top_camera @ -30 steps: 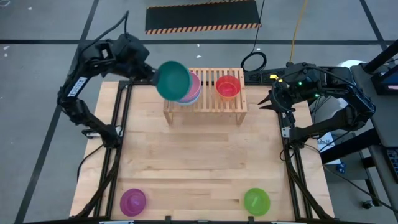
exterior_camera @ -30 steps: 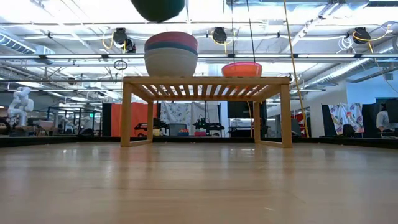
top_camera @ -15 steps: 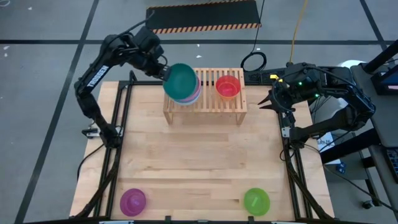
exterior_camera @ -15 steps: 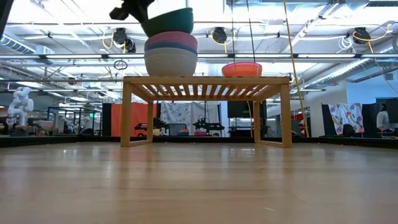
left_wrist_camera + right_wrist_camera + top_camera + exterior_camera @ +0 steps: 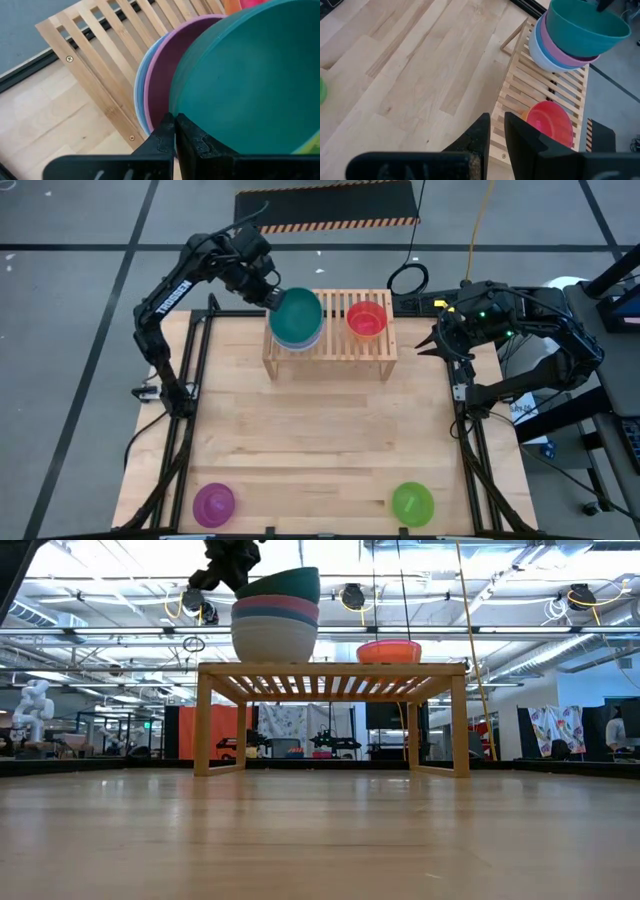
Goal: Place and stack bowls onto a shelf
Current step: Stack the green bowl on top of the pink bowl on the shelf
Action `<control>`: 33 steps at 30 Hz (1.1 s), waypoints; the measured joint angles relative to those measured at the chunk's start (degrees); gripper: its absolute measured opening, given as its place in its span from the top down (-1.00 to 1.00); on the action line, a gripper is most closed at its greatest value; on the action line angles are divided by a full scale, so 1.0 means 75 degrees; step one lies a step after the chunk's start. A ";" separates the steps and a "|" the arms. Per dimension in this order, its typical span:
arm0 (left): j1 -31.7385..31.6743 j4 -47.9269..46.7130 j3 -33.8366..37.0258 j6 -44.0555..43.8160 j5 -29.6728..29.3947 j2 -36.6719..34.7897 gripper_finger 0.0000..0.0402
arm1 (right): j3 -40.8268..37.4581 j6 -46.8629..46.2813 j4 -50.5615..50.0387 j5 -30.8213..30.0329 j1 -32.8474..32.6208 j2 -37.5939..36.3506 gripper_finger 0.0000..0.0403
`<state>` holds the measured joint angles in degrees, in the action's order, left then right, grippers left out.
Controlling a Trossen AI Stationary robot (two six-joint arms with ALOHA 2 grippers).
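Left gripper (image 5: 272, 298) over the shelf's (image 5: 375, 348) left end, jaws clamped on rim of teal bowl (image 5: 296, 315), tilted and seated in the stack: pink bowl (image 5: 276, 608), then blue bowl (image 5: 538, 36), then white bowl (image 5: 272, 638) lowest. Red bowl (image 5: 366, 318) on shelf further right, apart from stack. Purple bowl (image 5: 213, 503) and green bowl (image 5: 412, 503) near tabletop (image 5: 320, 430) front edge. Right gripper (image 5: 440, 345) parked at tabletop's right edge, jaws slightly apart, holding nothing.

Wood table (image 5: 320, 430): shelf (image 5: 330, 340) just by left claw (image 5: 271, 299), purple bowl (image 5: 213, 502) & green bowl (image 5: 412, 502) well away from it.
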<state>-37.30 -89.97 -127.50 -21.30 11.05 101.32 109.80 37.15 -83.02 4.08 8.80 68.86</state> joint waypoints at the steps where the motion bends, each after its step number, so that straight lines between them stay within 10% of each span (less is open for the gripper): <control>1: -0.0010 0.0000 0.0002 0.0003 -0.0001 0.0002 0.99 | 0.0000 0.0000 0.0000 0.0000 0.0000 0.0000 0.75; 33: -0.0313 0.0005 0.0504 -0.0085 -0.0156 -0.0126 0.99 | 0.0000 0.0180 0.0000 0.0000 0.0000 0.0000 0.75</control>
<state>-39.65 -89.94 -123.72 -21.94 9.88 100.38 109.80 38.50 -83.02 4.08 8.80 68.86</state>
